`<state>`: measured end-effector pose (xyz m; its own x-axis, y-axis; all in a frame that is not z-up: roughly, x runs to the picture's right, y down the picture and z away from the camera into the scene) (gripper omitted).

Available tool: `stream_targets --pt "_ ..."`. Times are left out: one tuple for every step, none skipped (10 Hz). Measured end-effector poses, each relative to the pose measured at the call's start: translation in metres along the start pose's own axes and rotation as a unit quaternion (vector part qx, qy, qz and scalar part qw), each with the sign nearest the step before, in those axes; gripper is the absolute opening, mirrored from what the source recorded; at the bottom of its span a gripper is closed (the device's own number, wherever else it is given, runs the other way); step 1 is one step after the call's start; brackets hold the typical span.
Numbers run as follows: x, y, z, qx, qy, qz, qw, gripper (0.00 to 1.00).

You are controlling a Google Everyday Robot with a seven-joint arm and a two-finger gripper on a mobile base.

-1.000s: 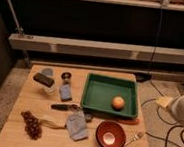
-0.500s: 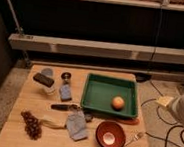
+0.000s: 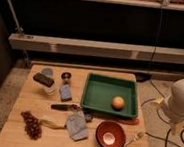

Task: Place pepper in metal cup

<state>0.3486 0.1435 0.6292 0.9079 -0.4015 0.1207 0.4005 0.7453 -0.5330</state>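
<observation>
The pepper, slim and orange-red, lies on the wooden table just in front of the green tray's front right corner. The metal cup, small, dark and shiny, stands upright at the back left of the table, left of the tray. My gripper is in view, open. It and a white rounded part of my arm show at the right edge, off the table and away from both the pepper and the cup.
A green tray holds a round orange fruit. A red-brown bowl with a white inside stands at the front, with a fork beside it. Grapes, a grey-blue pouch, a dark-handled utensil and a small blue packet lie to the left.
The white arm part at the right edge has come slightly further into view. Nothing on the table has moved.
</observation>
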Motion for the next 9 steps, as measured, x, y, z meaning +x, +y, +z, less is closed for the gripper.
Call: stream_targets --pt "0.003 0.002 0.015 -0.007 -0.014 0.063 0.9979 0.80" --pt "0.007 0.008 0.024 -0.010 -0.026 0.105 0.9941 0.80" --pt "0.006 0.014 0.038 -0.016 -0.042 0.134 0.9899 0.80" --pt "0.004 0.013 0.050 -0.014 -0.052 0.141 0.9885 0.80" --pt "0.009 0.012 0.059 -0.008 -0.059 0.150 0.9868 0.80" --pt "0.011 0.011 0.062 -0.003 -0.065 0.154 0.9859 0.80" --pt "0.015 0.011 0.069 0.004 -0.075 0.161 0.9840 0.80" --pt "0.016 0.010 0.078 0.009 -0.084 0.169 0.9820 0.80" --pt "0.016 0.009 0.086 0.013 -0.091 0.175 0.9802 0.80"
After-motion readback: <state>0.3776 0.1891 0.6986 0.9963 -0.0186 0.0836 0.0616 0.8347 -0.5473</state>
